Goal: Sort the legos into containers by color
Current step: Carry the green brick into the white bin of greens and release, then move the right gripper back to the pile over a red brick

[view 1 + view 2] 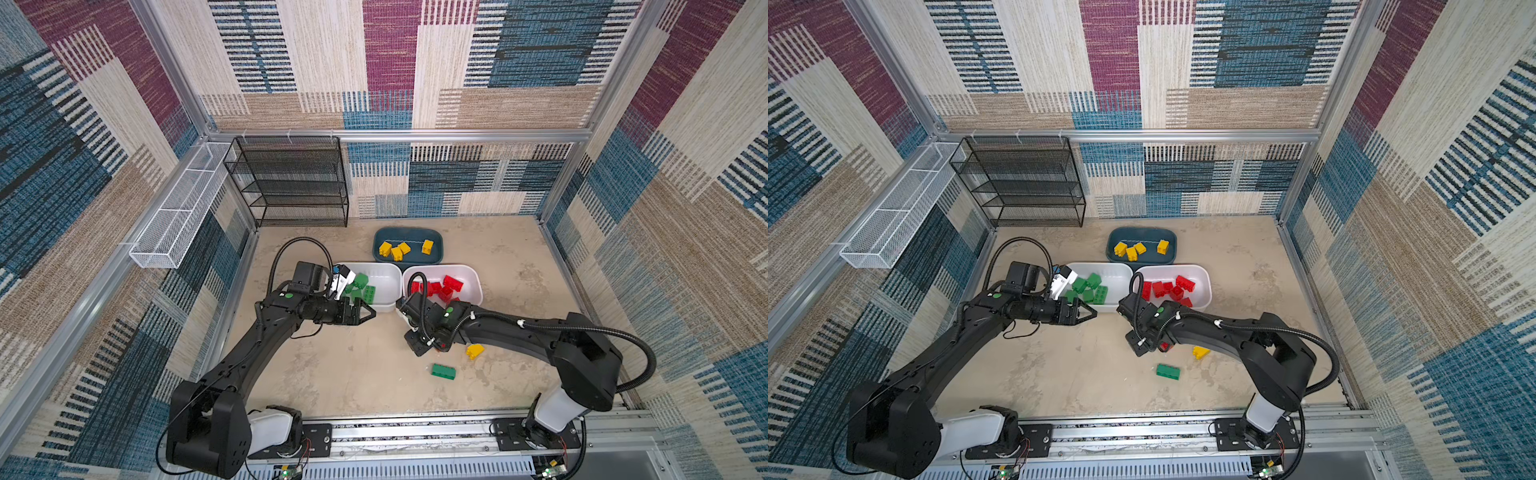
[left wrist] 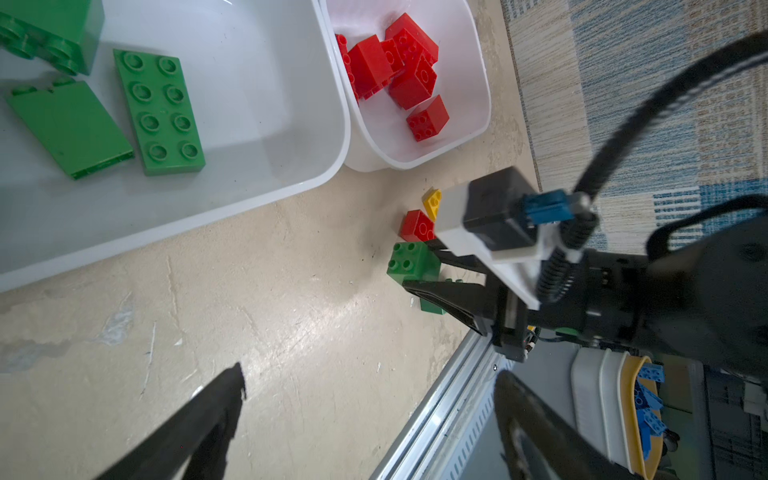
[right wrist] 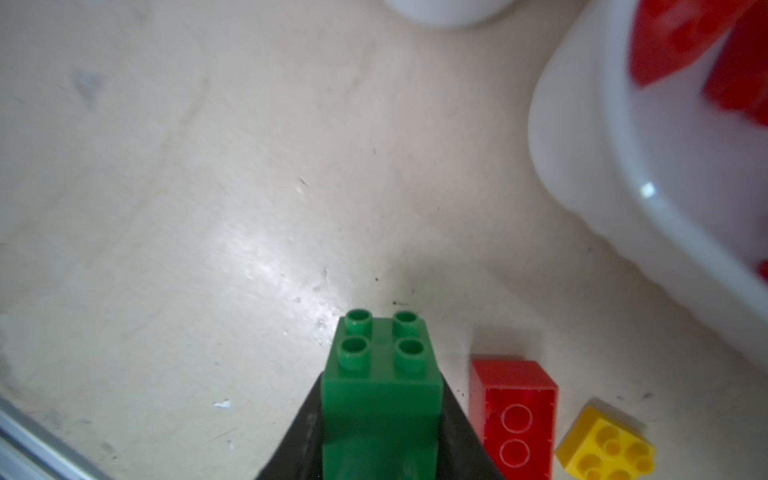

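Three tubs carry sorted colours in both top views: the teal tub (image 1: 409,232) at the back holds yellow legos, while the left white tub (image 1: 386,282) holds green ones and the right white tub (image 1: 471,286) red ones, side by side. Your left end effector (image 1: 371,314) hangs with its jaws spread wide and nothing between them, just off the near rim of the left white tub. Your right end effector (image 2: 419,266) sits low in front of the right white tub, its jaws pinched onto a small green brick (image 3: 382,395). You cannot tell whether that brick is off the table. The step in hand looks like the pick of a green piece. The next move calls for a lift clear of the red brick (image 3: 515,411) and yellow brick (image 1: 474,350) just beside it, then a carry across to the left white tub, minding the corner of the right one. A long green brick (image 1: 443,371) lies alone nearer the front rail. Woven patchwork panels wall the cell, the beige table (image 1: 332,365) is scuffed, and a black mesh rack (image 1: 291,183) and white wire basket (image 1: 178,212) stand at the back left.
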`<action>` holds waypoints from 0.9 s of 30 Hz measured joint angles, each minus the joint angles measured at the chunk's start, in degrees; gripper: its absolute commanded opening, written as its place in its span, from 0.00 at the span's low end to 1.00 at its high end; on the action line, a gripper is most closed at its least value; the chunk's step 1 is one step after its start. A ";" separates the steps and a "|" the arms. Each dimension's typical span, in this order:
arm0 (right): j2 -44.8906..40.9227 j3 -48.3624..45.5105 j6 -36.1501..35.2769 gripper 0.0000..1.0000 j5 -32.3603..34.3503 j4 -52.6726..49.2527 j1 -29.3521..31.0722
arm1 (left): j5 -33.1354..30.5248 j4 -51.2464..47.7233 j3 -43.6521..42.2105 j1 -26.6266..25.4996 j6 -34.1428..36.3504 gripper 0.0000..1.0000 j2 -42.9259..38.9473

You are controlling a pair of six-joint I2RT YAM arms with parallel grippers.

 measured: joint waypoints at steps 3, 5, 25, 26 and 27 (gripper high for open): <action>-0.79 3.63 -1.84 0.24 -1.66 1.70 -2.58 | -0.33 -0.68 1.25 0.15 0.39 0.95 -0.92; 0.39 7.28 -3.91 0.24 -3.54 2.97 -4.48 | -1.01 -0.92 1.73 0.61 0.57 0.95 -1.60; 36.41 44.19 -18.58 0.47 -8.74 5.51 -11.61 | -2.80 1.33 -1.36 7.89 -1.88 0.96 -6.47; 37.05 44.65 -18.80 0.51 -8.68 5.35 -11.72 | -2.69 1.51 -1.51 7.98 -2.01 0.96 -6.47; 37.51 44.87 -19.02 0.55 -8.33 5.07 -11.74 | -2.54 1.88 -1.77 8.09 -2.27 0.96 -6.47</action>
